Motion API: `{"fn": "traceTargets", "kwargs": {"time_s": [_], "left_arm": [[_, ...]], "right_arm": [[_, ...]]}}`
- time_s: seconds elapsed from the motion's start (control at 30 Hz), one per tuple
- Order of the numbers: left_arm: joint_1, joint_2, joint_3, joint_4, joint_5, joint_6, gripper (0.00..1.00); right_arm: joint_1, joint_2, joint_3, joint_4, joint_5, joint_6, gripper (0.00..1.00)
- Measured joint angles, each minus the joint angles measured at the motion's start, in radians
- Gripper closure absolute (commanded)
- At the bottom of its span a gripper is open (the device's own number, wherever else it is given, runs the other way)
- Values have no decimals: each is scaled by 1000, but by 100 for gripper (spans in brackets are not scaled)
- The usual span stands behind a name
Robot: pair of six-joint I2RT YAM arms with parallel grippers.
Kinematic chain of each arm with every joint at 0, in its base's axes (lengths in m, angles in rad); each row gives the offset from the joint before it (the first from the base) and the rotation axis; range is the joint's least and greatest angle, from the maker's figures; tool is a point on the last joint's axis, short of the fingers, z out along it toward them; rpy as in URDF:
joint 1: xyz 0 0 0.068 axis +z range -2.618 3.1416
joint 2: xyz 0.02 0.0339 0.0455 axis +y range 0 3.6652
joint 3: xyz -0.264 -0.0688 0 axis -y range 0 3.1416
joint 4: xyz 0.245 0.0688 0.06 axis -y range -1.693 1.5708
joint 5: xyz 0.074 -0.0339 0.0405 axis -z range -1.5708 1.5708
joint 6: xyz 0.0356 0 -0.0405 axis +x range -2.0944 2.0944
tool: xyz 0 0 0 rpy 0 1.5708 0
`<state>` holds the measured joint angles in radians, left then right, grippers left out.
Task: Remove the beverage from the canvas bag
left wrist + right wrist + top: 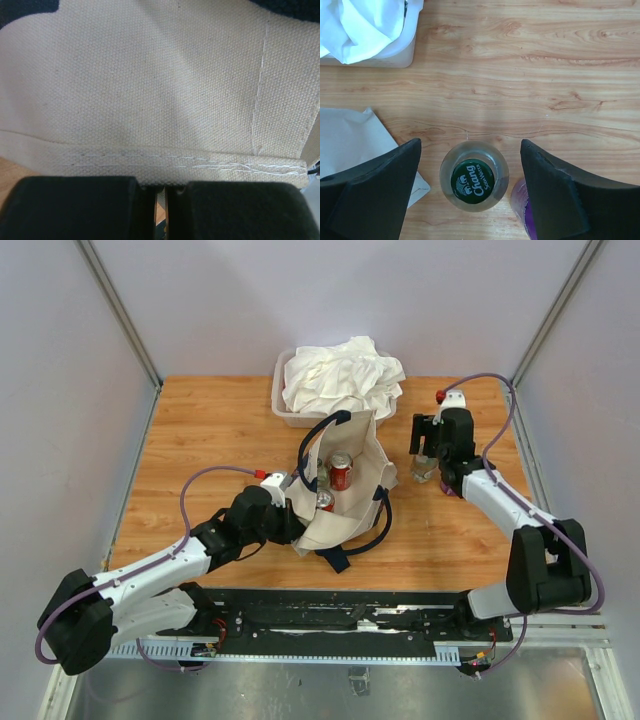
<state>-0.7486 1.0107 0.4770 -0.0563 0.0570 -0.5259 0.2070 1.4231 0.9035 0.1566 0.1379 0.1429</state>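
Observation:
The beige canvas bag (345, 510) with navy handles lies open mid-table. Inside it stand a red beverage can (341, 472) and a second can (325, 502) with a silver top. My left gripper (291, 508) is shut on the bag's stitched rim (150, 162), with the jaws almost touching on the cloth in the left wrist view (161, 184). My right gripper (470, 144) is open to the right of the bag. A clear glass bottle (474, 176) with a green cap stands upright on the table between its fingers, untouched. In the top view that bottle (423, 473) is under the right gripper (425, 455).
A purple-topped object (519, 207) stands right beside the bottle, half hidden by my right finger. A translucent tub (283, 410) holding a white cloth heap (340, 375) sits at the back behind the bag. A corner of the bag (350, 140) lies left of the bottle.

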Motion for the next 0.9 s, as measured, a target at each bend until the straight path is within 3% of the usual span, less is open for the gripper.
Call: {"fn": "traceTargets", "kwargs": {"time_s": [0.3,0.63,0.73,0.8,0.9], "left_arm": [[0,0,0,0,0,3,93],[0,0,0,0,0,3,93],[0,0,0,0,0,3,93],[0,-1,0,0,0,2,93],[0,-3,0,-1,0,2,93]], "right_arm": [[56,-119,28,-61,19,-3,18],[356,-261,282,-179,46,-82,28],[397,-247,323,-207,14,-92,37],[421,-219,334,-225,-11,-92,52],[459,-158,335,-264,-31,-95,56]]}}
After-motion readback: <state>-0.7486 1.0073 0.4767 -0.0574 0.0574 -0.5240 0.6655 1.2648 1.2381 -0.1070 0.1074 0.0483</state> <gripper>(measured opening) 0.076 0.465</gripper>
